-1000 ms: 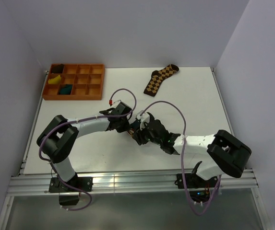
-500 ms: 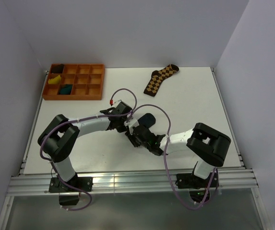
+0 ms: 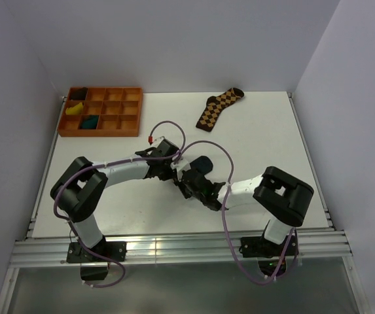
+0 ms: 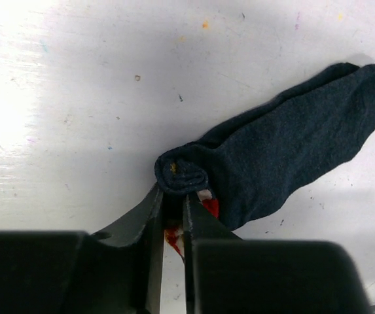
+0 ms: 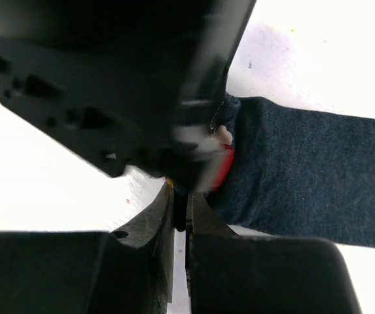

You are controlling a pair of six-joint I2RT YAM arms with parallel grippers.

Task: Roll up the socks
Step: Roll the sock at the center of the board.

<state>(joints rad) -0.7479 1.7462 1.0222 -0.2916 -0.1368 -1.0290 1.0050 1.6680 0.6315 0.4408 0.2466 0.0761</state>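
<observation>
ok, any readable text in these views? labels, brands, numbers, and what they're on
No readable text in any view.
navy sock: the red and white patch is mostly hidden by the fingers; no lettering shows.
wooden tray: no labels visible on the rim or dividers.
argyle sock: diamond pattern only, no text.

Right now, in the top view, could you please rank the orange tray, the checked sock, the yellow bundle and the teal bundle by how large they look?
1. orange tray
2. checked sock
3. yellow bundle and teal bundle: these look about alike, so I would not rank one above the other.
</observation>
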